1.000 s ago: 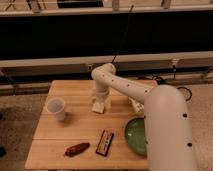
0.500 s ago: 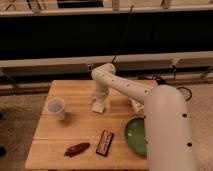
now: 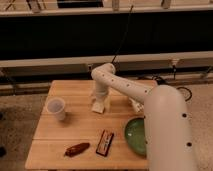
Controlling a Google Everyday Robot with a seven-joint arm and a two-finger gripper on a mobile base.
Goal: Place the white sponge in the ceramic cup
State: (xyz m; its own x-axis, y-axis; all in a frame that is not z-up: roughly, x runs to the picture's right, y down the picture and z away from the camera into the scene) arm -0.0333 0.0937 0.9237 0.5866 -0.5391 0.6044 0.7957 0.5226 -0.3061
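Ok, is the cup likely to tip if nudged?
Possibly: the cup tapers to a narrow base, so a side knock could topple it. It looks small, so likely light. The gripper is down at the sponge, apart from the cup.

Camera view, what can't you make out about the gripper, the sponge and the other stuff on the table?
Gripper, down over the middle of the table, right of the ceramic cup: it merges with the white sponge below it, so contact is unclear.
Green plate: right side hidden by the robot's arm.
Dark bar: label too blurred to read.
Table's front right corner: covered by the arm.
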